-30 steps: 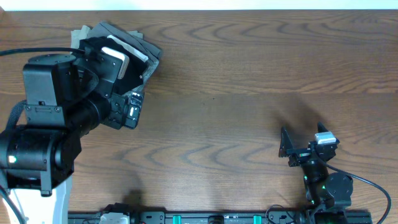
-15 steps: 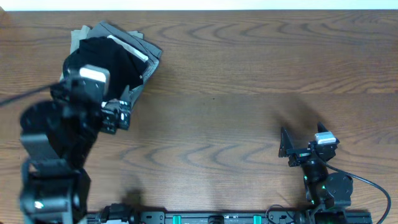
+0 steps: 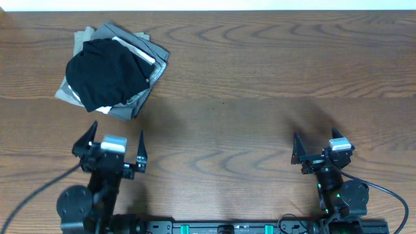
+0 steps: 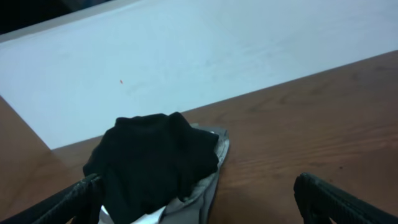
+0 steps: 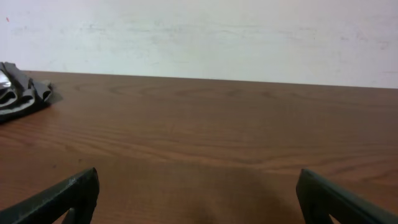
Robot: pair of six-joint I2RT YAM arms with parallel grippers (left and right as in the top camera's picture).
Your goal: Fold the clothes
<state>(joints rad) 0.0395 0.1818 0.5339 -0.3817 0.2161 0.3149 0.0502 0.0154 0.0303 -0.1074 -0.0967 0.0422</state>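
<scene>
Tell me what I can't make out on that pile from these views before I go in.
- Shirt: collar, sleeves and logo can't be told apart, overhead or left wrist; it is bunched on itself.
- Grey garments: how many, overhead; the shirt covers most of them.
- Pile's near edge, left wrist: cut off by the bottom of the frame.
- Right wrist: only a grey corner shows at the left edge; the shirt is out of frame.

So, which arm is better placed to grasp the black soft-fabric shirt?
Left. The left gripper, open, faces the black soft-fabric shirt lying on folded grey garments close ahead; the right gripper, also open, is far across the brown wooden table.
</scene>
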